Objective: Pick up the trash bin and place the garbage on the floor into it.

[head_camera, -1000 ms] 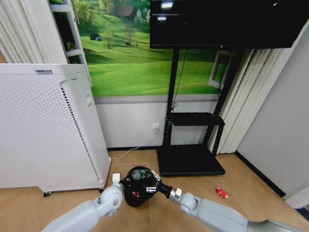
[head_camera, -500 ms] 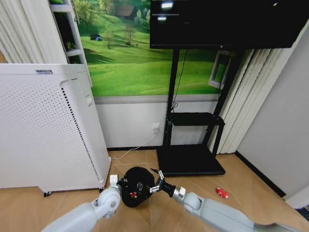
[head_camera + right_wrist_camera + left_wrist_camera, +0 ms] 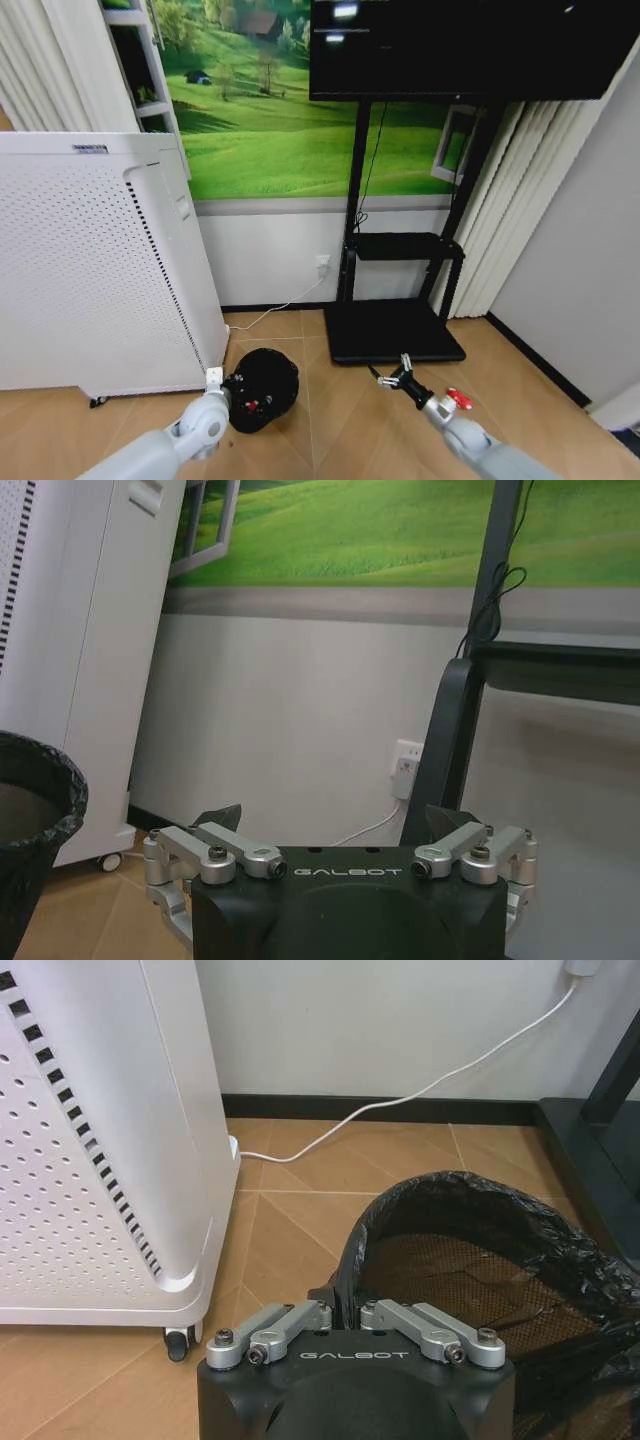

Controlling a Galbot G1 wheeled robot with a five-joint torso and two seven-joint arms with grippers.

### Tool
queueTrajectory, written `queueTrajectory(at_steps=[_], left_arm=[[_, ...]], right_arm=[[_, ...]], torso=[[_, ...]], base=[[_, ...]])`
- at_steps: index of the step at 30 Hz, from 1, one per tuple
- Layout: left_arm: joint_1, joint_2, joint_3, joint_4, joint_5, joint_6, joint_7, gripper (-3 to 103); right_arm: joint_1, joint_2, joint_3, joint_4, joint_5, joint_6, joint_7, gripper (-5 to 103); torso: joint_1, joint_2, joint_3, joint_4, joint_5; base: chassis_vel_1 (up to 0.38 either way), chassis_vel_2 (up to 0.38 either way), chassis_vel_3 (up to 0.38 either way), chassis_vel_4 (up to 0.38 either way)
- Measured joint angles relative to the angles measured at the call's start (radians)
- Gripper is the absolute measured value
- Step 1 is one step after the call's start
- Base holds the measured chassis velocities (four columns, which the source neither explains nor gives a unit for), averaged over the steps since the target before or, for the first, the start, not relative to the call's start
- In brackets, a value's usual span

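The trash bin is gripped at its rim by the left gripper; the right gripper is held with jaws spread, empty.

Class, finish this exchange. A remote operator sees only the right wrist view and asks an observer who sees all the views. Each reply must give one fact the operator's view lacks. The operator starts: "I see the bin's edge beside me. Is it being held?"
Observer: Yes. The left gripper is shut on the rim of the trash bin.
Operator: Is any garbage lying on the floor?
Observer: In the head view a red piece lies there, close beside the right arm.
Operator: Where is my gripper?
Observer: The right gripper is open, low over the floor in front of the TV-stand base.
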Motion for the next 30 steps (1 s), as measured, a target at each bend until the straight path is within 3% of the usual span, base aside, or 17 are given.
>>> queueTrajectory(at_steps=[15,30], left_arm=[[0.061,0.029,-0.033,-0.067,0.024,0.003,-0.008,7],[0.108,0.037,-0.067,-0.101,0.05,0.004,0.001,7]], right_arm=[[-0.169,-0.01,0.156,0.137,-0.032,0.0,-0.014,100],[-0.317,-0.016,0.289,0.209,-0.077,-0.001,-0.015,100]], torso=[[0.0,0.0,0.0,0.0004,0.0],[0.0,0.0,0.0,0.0002,-0.0007]], base=[[-0.012,-0.008,0.013,0.013],[-0.191,-0.211,0.203,0.183]])
